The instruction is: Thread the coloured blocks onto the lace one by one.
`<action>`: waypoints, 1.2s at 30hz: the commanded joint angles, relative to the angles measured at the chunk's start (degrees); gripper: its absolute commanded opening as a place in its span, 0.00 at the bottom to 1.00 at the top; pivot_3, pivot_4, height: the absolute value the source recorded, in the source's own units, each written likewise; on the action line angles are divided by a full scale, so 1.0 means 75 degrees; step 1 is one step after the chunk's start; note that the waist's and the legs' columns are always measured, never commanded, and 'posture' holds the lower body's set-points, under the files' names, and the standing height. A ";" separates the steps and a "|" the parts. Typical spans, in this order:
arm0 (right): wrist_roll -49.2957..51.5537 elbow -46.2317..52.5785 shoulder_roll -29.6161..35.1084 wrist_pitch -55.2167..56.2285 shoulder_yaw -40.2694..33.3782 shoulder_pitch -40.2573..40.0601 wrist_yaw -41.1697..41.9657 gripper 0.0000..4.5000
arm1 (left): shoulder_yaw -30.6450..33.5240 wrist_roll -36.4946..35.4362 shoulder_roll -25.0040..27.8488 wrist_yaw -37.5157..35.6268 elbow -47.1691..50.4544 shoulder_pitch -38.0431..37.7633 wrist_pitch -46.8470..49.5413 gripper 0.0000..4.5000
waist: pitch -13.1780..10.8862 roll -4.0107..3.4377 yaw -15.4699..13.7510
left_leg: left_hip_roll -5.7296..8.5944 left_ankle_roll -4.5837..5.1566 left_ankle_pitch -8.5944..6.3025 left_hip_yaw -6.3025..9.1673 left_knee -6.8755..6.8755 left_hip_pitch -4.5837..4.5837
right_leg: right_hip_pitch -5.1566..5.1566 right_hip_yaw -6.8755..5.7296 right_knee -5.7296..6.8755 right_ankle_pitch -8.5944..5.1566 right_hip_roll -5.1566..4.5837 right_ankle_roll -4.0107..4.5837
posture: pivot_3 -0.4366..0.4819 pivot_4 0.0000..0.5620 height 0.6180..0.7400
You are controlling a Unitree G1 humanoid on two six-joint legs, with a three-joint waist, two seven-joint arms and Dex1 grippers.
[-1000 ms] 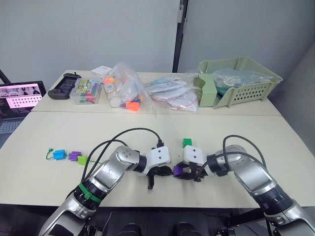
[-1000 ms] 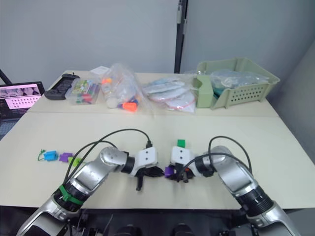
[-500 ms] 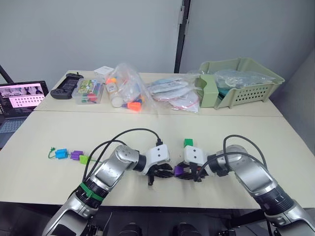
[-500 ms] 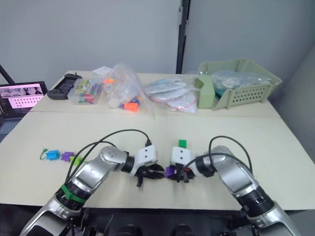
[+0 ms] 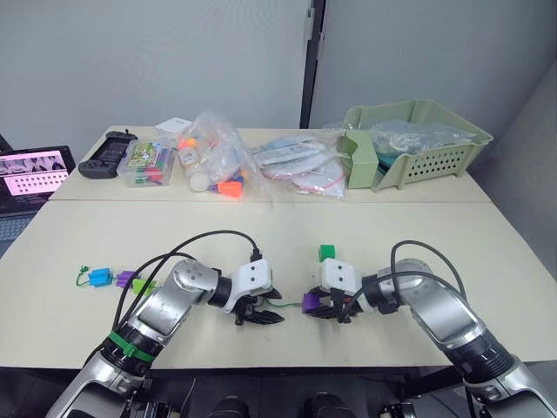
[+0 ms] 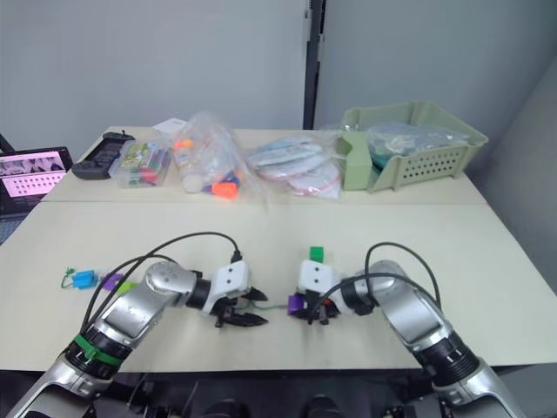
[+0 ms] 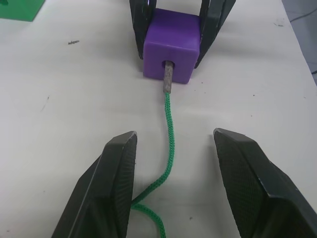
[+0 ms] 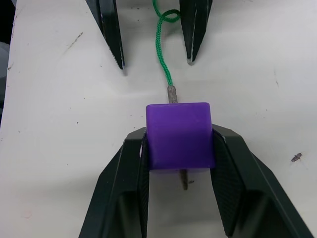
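My right gripper (image 8: 179,141) is shut on a purple block (image 8: 179,135) resting on the table near its front edge. The lace (image 7: 168,126), a thin green cord, runs into the block's hole by its stiff pale tip, which pokes out on the other side. My left gripper (image 7: 173,138) stands open just left of the block, its fingers (image 7: 110,183) either side of the cord without touching it. A dark green block (image 5: 327,252) sits behind the right gripper (image 5: 318,306). Far left, blue (image 5: 101,277), purple (image 5: 127,279) and lime green (image 5: 144,285) blocks sit in a row on the cord.
At the back of the table stand a pale green basket (image 5: 418,139), clear plastic bags (image 5: 218,165) with orange-capped items, a clear box (image 5: 148,161) and a black controller (image 5: 100,161). A laptop (image 5: 30,174) sits off the far left.
My left gripper has opened, let go of the lace and drawn back to the left, away from the purple block. The right gripper has kept its hold. The camera has shifted a little.
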State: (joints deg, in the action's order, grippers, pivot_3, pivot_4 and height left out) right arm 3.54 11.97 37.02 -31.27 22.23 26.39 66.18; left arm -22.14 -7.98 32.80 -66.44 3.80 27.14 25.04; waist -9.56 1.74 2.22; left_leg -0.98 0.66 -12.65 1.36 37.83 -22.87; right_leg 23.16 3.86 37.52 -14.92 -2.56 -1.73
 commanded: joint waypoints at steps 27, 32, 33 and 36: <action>0.0062 0.0387 0.0010 -0.0398 0.0374 -0.0243 -0.0024 0.26 | -0.0062 0.0138 -0.0865 0.0348 -0.0403 0.0299 -0.0591 0.01 | 0.0000 0.0000 -0.0007 | 0.0003 0.0000 0.0000 0.0001 0.0000 -0.0004 | 0.0002 0.0000 0.0000 0.0000 -0.0001 0.0000 | 0.48 0.27 1.00; 0.0132 0.0353 -0.0124 -0.0498 0.0223 -0.0232 -0.0225 0.50 | 0.0003 -0.0240 -0.0637 -0.0059 -0.0012 0.0256 -0.0227 0.34 | 0.0000 0.0000 0.0004 | 0.0002 0.0000 0.0000 0.0001 0.0000 -0.0004 | 0.0002 0.0001 -0.0001 0.0000 -0.0001 0.0000 | 0.48 0.27 1.00; 0.0170 0.0379 -0.0152 -0.0520 0.0169 -0.0237 -0.0261 0.57 | 0.0005 -0.0294 -0.0595 -0.0108 0.0070 0.0273 -0.0138 0.41 | 0.0000 0.0000 0.0000 | 0.0001 0.0000 0.0000 0.0002 0.0000 -0.0004 | 0.0002 0.0000 -0.0001 0.0000 0.0000 0.0000 | 0.48 0.27 1.00; 0.0303 0.0594 -0.0154 -0.0656 -0.0116 -0.0257 -0.0381 0.80 | -0.0087 -0.0142 -0.0497 -0.0072 0.0183 0.0444 -0.0140 0.63 | -0.0001 0.0000 -0.0001 | 0.0003 0.0000 0.0000 0.0003 0.0000 -0.0012 | 0.0008 0.0001 -0.0001 0.0000 -0.0001 0.0000 | 0.48 0.27 1.00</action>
State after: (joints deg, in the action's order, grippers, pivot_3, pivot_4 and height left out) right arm 4.49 14.33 35.68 -35.44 22.31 24.74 63.65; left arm -23.20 -9.09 28.78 -66.87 2.86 28.97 24.07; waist -9.57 1.74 2.21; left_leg -0.96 0.66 -12.65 1.37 37.83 -22.96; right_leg 23.22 3.86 37.50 -14.92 -2.57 -1.73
